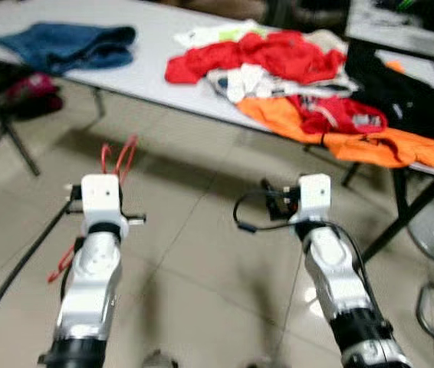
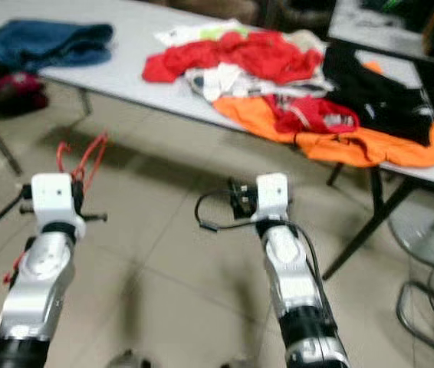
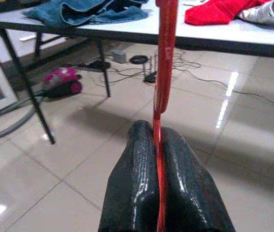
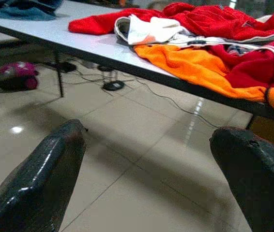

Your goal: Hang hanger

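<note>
The left gripper [image 3: 159,193] is clamped on a thin red hanger [image 3: 165,63], held low over the tiled floor [image 1: 194,245] on the near left. The right gripper [image 4: 146,179] is empty, fingers spread wide, aimed toward the far table [image 1: 148,73] piled with clothes [image 1: 294,69] (red, orange, black).

Progress: the hanger is in hand; hanging is not yet done. No rail or hook can be identified, so a hanging point must likely be located first.
</note>
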Robot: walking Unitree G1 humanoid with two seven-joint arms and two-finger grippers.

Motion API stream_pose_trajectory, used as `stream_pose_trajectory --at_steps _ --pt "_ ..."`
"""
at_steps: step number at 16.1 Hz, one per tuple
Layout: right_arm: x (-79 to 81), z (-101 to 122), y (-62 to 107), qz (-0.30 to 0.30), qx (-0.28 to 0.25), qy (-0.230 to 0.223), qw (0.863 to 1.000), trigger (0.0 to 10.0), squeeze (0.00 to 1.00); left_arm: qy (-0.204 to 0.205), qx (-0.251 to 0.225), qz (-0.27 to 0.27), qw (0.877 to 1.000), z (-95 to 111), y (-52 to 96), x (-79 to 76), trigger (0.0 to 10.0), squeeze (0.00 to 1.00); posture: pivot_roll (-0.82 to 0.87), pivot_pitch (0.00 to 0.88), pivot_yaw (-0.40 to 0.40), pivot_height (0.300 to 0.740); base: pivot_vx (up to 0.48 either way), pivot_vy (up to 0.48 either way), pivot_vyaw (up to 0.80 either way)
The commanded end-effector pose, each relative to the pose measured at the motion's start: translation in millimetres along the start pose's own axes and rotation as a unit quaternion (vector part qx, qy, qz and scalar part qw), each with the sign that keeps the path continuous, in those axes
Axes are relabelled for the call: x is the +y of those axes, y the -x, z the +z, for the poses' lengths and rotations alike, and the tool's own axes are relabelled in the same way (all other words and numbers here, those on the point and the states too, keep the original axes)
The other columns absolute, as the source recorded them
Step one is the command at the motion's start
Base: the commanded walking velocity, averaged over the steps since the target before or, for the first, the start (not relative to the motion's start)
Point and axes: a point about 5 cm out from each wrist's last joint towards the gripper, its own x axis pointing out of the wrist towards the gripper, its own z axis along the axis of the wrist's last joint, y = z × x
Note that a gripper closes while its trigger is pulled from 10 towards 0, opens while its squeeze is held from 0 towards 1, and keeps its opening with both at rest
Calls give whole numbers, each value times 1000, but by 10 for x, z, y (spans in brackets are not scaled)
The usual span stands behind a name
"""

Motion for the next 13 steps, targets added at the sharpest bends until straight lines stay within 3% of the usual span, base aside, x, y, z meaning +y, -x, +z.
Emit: stream_pose_trajectory --at_steps 1,3,13 --pt "-94 -5 24 -20 -1 5 1000 10000 0 4 -1 -28 1000 2 5 -121 10000 0 53 45 -17 740 0 0 0" --pt "-94 11 11 -22 -6 3 1000 10000 0 24 -23 -64 997 63 13 -179 10000 0 51 36 -19 740 0 0 0" --pt "-131 27 35 -25 -14 19 999 10000 0 37 -77 -68 994 251 -90 -206 10000 0 13 47 -7 740 480 0 0"
